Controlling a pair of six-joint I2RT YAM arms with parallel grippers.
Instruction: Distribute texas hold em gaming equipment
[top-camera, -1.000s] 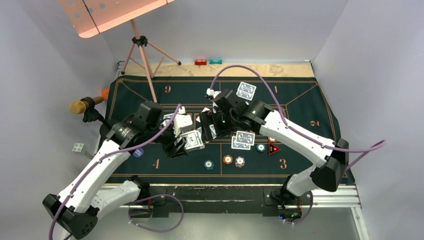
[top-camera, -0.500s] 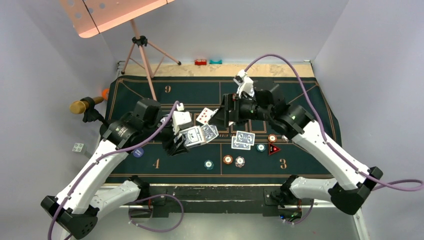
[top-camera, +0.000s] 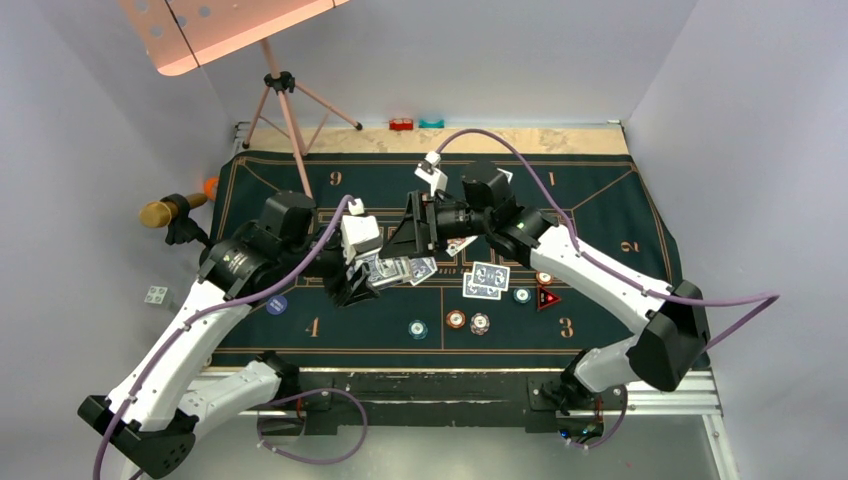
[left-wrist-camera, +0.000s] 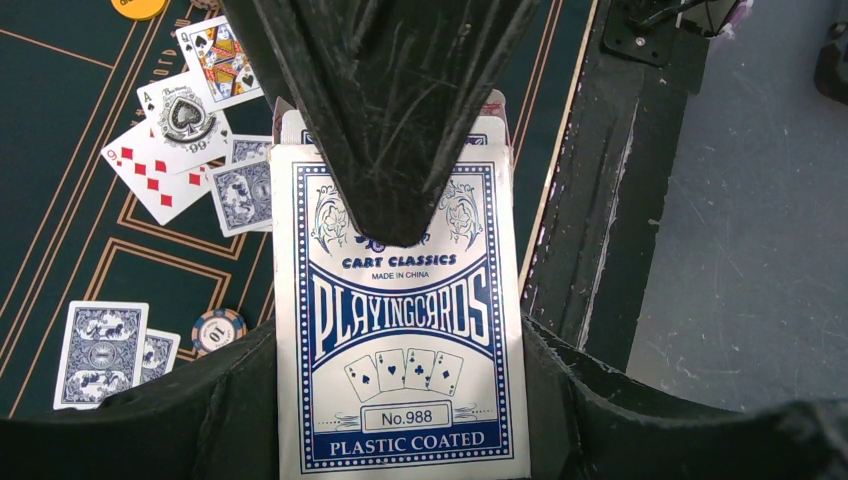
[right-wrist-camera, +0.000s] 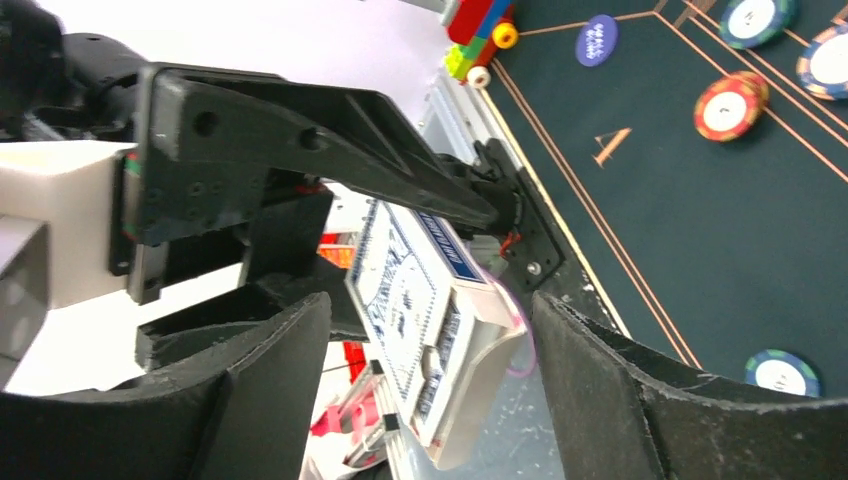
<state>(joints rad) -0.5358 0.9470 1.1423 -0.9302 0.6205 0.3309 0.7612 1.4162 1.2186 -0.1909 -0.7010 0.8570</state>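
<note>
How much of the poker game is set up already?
About halfway, I'd guess. Done: face-up cards, a face-down pair and chips lie on the mat. In hand: the left hand grips the card box, the open right hand straddling it. Left: probably dealing more cards.

Left gripper (left-wrist-camera: 400, 330) clamped; right gripper (right-wrist-camera: 432, 305) agape

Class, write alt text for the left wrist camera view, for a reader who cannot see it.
A blue-and-white playing-card box fills the centre, clamped in the left gripper. To its left, on the green mat, lie face-up cards including an ace of spades, blue-backed cards and a striped chip.
</note>
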